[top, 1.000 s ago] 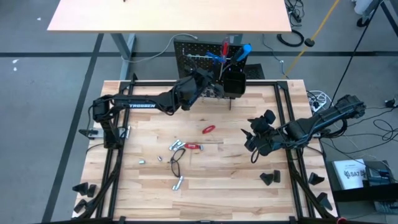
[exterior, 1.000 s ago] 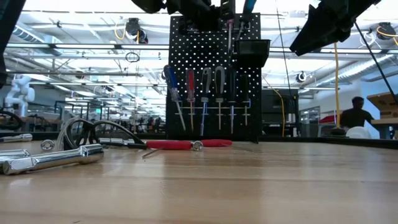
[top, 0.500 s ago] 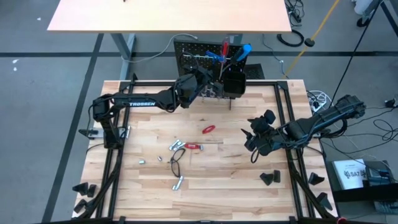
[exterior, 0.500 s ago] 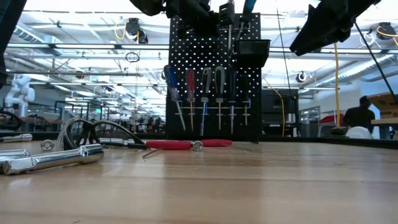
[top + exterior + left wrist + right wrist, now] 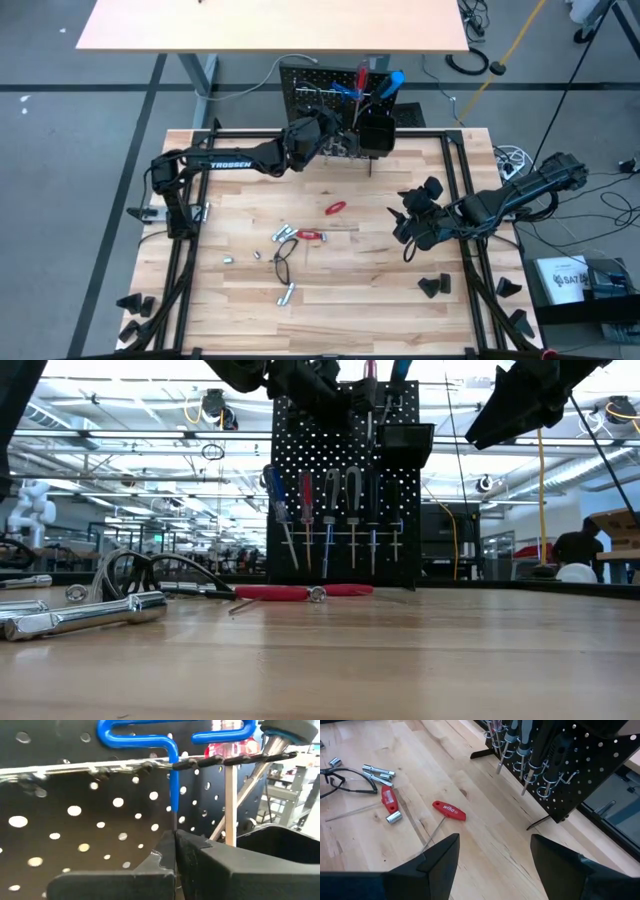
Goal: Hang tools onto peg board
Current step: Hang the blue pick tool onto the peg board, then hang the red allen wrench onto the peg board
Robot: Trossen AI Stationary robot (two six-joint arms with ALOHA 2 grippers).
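1. The left end effector [image 5: 335, 135] is up against the front of the peg board [image 5: 310, 80] at the far edge of the tabletop [image 5: 240, 310]. Its fingers are clenched tight on the thin shaft of a blue T-handle key [image 5: 170, 780], whose handle loops over a silver hook rail.
2. The right end effector [image 5: 412, 225] waits over the right side of the tabletop, fingers spread and grasping nothing.
3. Risk, as I judge it: the blue handle may not be fully seated, so letting go too soon could drop it behind or in front of the board. Pulling back while clenched could drag the key off the hook or tip the light panel.
4. The black box bin [image 5: 375, 130] on the board's right side has screwdrivers hanging beside it, one red-handled [image 5: 360, 76], one blue-handled [image 5: 392, 80]; a crowded rail could snag the arm.
5. Unhung on the tabletop: a red T-handle key [image 5: 448, 811], a small red tool [image 5: 388, 800], silver sockets [image 5: 379, 771] and black-framed safety glasses [image 5: 342, 780].
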